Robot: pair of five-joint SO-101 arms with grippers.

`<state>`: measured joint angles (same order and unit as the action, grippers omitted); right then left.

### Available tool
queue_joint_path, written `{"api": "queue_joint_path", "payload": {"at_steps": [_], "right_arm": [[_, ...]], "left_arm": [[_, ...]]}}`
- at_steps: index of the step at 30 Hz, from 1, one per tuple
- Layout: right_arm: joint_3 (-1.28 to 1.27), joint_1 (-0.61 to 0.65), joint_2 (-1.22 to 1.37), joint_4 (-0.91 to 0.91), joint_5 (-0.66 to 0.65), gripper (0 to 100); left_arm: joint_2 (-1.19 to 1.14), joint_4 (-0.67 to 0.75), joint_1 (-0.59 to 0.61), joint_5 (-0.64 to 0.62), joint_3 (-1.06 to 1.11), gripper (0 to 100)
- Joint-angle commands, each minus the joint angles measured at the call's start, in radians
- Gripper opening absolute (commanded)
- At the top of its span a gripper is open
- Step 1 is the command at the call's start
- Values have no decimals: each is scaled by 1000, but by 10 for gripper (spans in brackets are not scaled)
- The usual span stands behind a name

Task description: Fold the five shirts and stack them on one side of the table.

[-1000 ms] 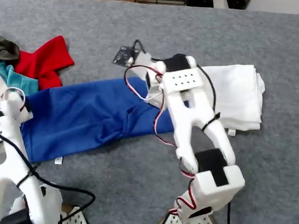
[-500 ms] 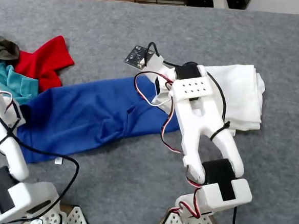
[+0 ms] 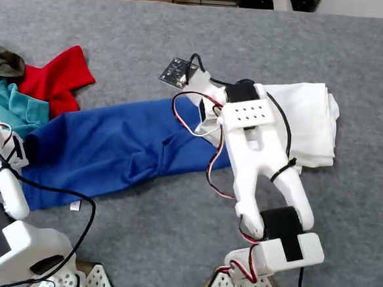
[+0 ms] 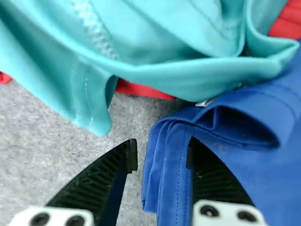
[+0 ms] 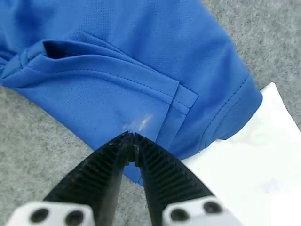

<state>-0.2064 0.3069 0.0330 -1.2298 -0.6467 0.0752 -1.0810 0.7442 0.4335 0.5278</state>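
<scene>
A long blue shirt [image 3: 112, 151] lies folded lengthwise across the grey table. My left gripper [image 3: 15, 147] is at its left end. It is open [image 4: 160, 162], and the shirt's layered blue edge [image 4: 164, 188] lies between the fingers. My right gripper [image 3: 203, 115] is over the shirt's right end, beside the folded white shirt [image 3: 304, 125]. Its fingers are shut, tips together [image 5: 132, 141] just above the blue cloth [image 5: 141, 61], with no fabric visibly pinched. White cloth [image 5: 254, 160] lies just past the blue hem.
A teal shirt [image 3: 20, 108], a red shirt [image 3: 58, 75] and a dark olive one [image 3: 3, 61] lie crumpled at the left edge. In the left wrist view, teal cloth [image 4: 164, 42] overhangs the blue one with red [image 4: 141, 89] beneath. Bare grey mat [image 3: 159, 233] lies near the arms' bases.
The left arm has swung and come down on the blue shirt's left end. The right arm shifted slightly to the right a second ago and has since held still.
</scene>
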Motion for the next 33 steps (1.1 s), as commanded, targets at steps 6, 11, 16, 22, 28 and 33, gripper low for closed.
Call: {"api": "queue_joint_path", "payload": {"at_steps": [6,11,16,22,28,33], "right_arm": [[4,-10,-48,-5,11,2],[4,-10,-48,-5,11,2],[4,-10,-48,-6,11,2],[4,-10,-48,-6,11,2],[4,-10,-48,-26,11,2],[4,-10,-48,-23,11,2]], "left_arm": [[268,-132,-8,15,5,198],[337,26,-15,17,195,200],[337,140,-12,17,304,201],[278,199,0,9,298,201],[73,224,41,17,183,201],[-90,49,15,11,-21,195]]}}
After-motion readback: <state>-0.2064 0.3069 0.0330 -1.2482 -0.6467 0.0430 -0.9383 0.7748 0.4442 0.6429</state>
